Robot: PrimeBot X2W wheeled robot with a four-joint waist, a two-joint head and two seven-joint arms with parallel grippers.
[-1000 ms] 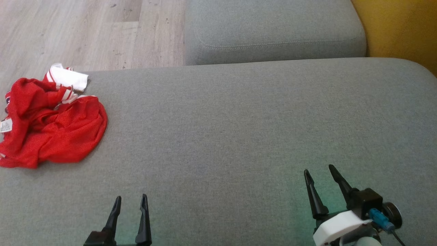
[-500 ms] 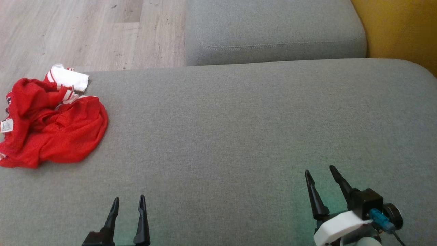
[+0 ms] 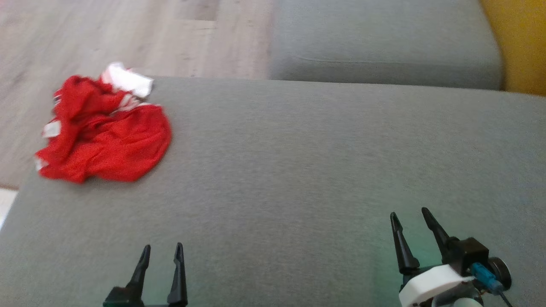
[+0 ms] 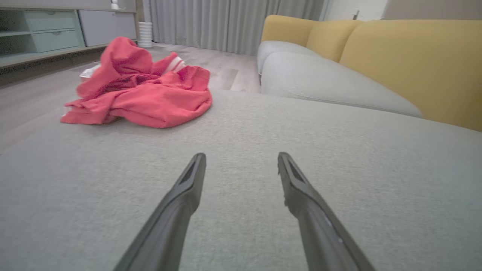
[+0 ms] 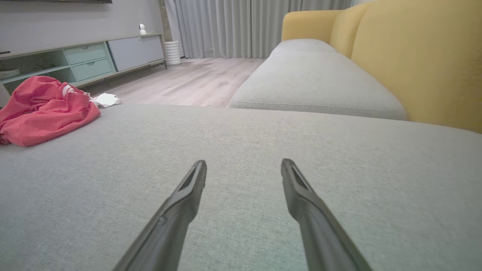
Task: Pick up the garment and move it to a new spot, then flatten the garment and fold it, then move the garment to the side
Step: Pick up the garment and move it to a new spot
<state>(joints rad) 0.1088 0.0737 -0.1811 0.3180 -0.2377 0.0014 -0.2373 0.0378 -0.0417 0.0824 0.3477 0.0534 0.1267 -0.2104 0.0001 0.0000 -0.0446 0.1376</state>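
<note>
The garment (image 3: 106, 136) is a crumpled red piece with white striped trim, lying at the far left corner of the grey sofa cushion (image 3: 298, 170). The left wrist view has the garment (image 4: 143, 90) ahead and to the left; from the right wrist the garment (image 5: 41, 109) lies at the far left. My left gripper (image 3: 162, 248) hovers open over the cushion's near edge, well short of the garment. My right gripper (image 3: 409, 214) is open at the lower right, far from it. Neither holds anything.
A second grey seat cushion (image 3: 384, 47) lies beyond the first, with the yellow sofa back (image 3: 520, 42) to the right. Wooden floor (image 3: 85, 42) lies past the garment. A low cabinet (image 5: 75, 56) and curtains (image 5: 244, 26) stand across the room.
The whole head picture has shifted right and blurred, so the camera has turned left. The garment lies as before. Both grippers keep their places and stay open.
</note>
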